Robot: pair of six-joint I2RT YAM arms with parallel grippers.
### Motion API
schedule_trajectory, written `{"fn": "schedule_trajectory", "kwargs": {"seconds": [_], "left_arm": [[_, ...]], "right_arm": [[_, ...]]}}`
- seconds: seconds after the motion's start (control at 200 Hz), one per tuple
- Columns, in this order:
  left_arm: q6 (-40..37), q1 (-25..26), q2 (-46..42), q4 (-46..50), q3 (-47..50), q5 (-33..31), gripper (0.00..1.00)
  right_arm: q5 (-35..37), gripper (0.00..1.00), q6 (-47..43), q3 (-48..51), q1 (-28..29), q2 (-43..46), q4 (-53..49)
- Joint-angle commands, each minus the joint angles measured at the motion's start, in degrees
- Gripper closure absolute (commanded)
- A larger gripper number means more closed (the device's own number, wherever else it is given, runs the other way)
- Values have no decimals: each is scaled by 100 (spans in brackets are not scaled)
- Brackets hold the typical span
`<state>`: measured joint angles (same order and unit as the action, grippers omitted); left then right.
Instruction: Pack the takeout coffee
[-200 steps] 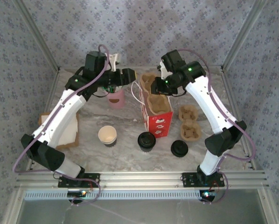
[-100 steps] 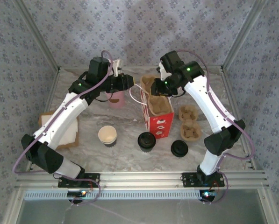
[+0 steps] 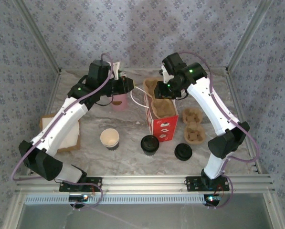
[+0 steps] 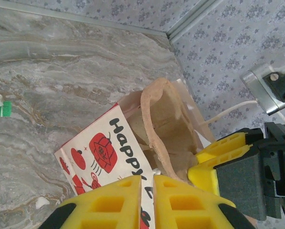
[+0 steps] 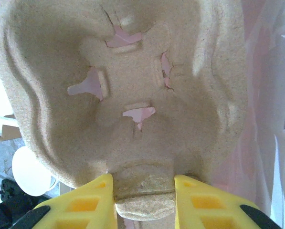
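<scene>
Top view: my left tool (image 3: 127, 86) sat at the bag (image 3: 162, 125)'s left rim, over the far part of the counter (image 3: 128, 125), prob. to steady the mouth. My right tool (image 3: 162, 88) held the pulp carrier (image 3: 162, 106) in the bag, cells up, ready for cups. The takeout coffee (image 3: 110, 138) stood unlidded nr the near edge, left of the bag and apart from it, not yet packed.

Left wrist: fingers (image 4: 118, 198) nearly together w/ a thin slit. Couldn't tell what, if anything, they pinched.

Right wrist: jaws clamped on the carrier's middle bridge.
</scene>
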<state>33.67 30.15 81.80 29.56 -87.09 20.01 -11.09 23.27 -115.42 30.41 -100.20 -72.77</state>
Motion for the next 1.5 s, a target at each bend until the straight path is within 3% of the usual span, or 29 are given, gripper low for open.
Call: {"fn": "schedule_trajectory", "kwargs": {"seconds": [0.0, 0.51, 0.994, 1.174, 1.274, 1.494], "left_arm": [[-62, 39, -304, -109, 71, -170, 86], [-38, 43, -393, -99, 157, -288, 85], [-124, 279, -347, -56, 31, -184, 39], [-177, 453, -209, -17, -137, -210, 27], [-199, 505, -76, 16, -223, -200, 28], [-214, 658, 159, 33, -279, -111, 47]], "right_arm": [[107, 70, -95, 10, 34, -1, -192], [344, 70, -192, 180, -36, 114, -359], [756, 70, -235, -48, 98, 95, -547], [815, 70, -252, -89, 156, 136, -610], [804, 70, -253, -25, 171, 219, -539], [458, 70, -261, 70, 115, 293, -515]]}}
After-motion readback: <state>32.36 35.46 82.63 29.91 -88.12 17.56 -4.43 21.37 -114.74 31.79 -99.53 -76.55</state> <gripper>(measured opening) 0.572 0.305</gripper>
